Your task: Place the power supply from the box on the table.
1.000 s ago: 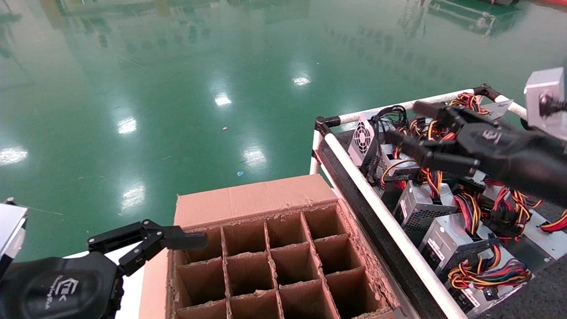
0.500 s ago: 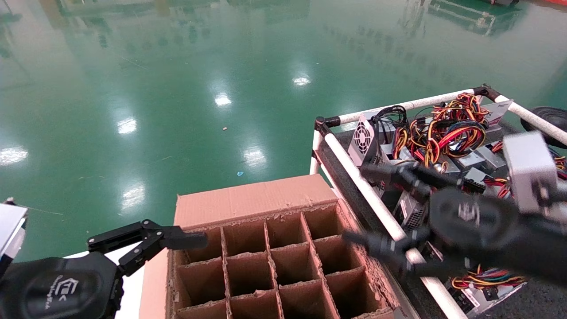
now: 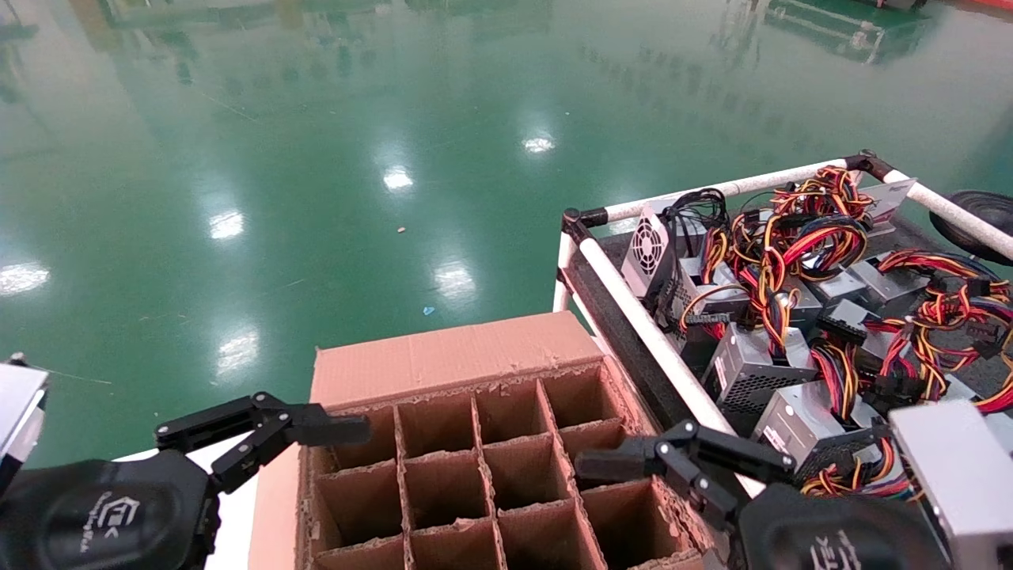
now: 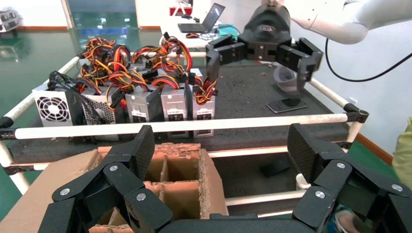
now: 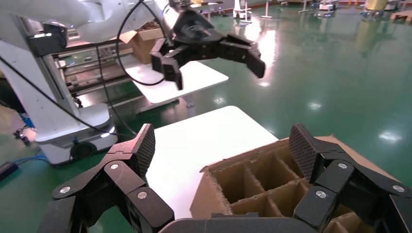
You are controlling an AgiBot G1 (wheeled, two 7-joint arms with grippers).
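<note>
The box [image 3: 491, 467] stands low in the middle of the head view, and the cells of its cardboard grid that I can see are bare; no power supply shows in it. Several power supplies [image 3: 756, 368] with coloured wire bundles lie on the table [image 3: 621, 317] to its right. My right gripper [image 5: 223, 150] hangs open and empty over the box's right edge [image 3: 649, 507]. My left gripper [image 4: 222, 155] is open and empty too, parked at the box's far left corner [image 3: 277, 475].
A white rail [image 3: 657, 340] runs along the table between the box and the supplies. A white tabletop [image 5: 194, 141] lies left of the box. A flat dark phone-like item [image 4: 286, 104] rests on the table's bare part. Green floor stretches beyond.
My right gripper has swung from above the supplies on the table back and left to the box's right edge, open and empty throughout. The left arm has not moved.
</note>
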